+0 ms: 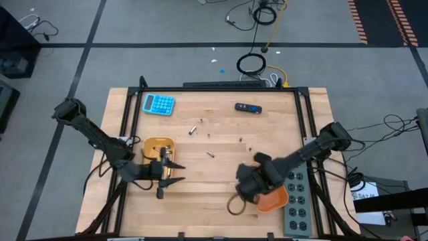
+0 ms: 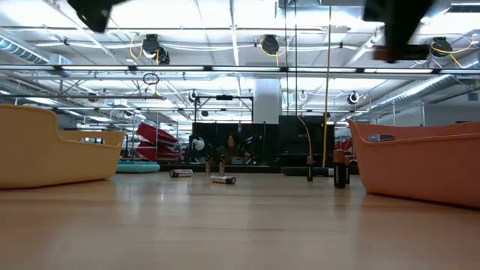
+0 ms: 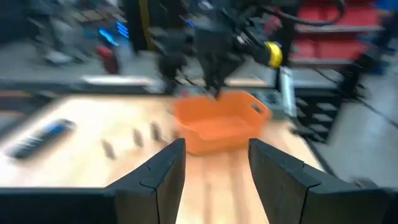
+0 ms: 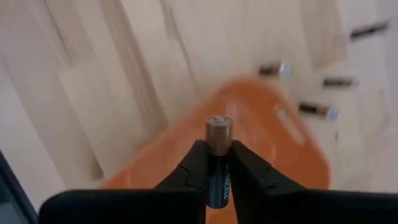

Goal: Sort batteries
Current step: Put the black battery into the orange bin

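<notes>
Sorting is judged partly done; one battery (image 4: 218, 136) is pinched in the right gripper (image 4: 217, 163) fingers above the orange tray (image 1: 275, 199); several batteries (image 1: 191, 130) lie loose on the tabletop (image 1: 200, 194); the left gripper (image 1: 175, 172) fingers are spread, empty, beside the yellow tray (image 1: 148, 144).

Grey floor (image 1: 134, 27) around the wooden table (image 1: 214, 201), marked with dark tape lines (image 1: 93, 37); orange-black hazard stripes (image 1: 381, 20) in the far right corner. Loose cables (image 1: 257, 12) and a black cable coil (image 1: 251, 65) on the floor past the table's far edge. Low view: big industrial hall, white ceiling with long light strips (image 2: 225, 34), steel trusses (image 2: 240, 69), hanging cable reels (image 2: 270, 45), a white column (image 2: 265, 101), red racks or machinery (image 2: 154, 139) at back left. Left wrist view shows red shelving (image 3: 323, 31), blurred.
</notes>
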Motion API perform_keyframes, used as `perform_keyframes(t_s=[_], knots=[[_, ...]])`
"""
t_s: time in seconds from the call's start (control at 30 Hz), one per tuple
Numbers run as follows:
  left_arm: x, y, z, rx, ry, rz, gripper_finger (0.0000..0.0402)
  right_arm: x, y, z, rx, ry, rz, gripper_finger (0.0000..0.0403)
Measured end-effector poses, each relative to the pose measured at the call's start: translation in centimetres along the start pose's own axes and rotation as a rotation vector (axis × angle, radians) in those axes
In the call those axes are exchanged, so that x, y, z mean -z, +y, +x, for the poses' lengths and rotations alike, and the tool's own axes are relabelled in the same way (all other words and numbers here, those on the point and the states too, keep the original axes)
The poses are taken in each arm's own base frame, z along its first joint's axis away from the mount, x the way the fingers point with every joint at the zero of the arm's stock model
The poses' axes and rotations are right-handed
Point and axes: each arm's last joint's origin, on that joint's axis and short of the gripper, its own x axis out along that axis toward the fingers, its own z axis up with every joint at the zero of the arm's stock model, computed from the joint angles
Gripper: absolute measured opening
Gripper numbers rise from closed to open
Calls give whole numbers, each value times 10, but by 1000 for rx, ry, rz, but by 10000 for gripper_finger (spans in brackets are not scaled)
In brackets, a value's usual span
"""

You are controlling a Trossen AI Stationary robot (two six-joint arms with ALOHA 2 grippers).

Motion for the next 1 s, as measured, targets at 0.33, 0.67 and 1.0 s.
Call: perform_keyframes(t_s=[0.33,0.67,1.0], knots=[[8,21,24,-30,57,-32,184,34,8,30,76,77,40,91],[16,1,41,305,-33,81,184,18,-18,2,58,53,112,190],[34,-8,55,371,-45,109,184,-71,-118,20,109,-55,175,184]])
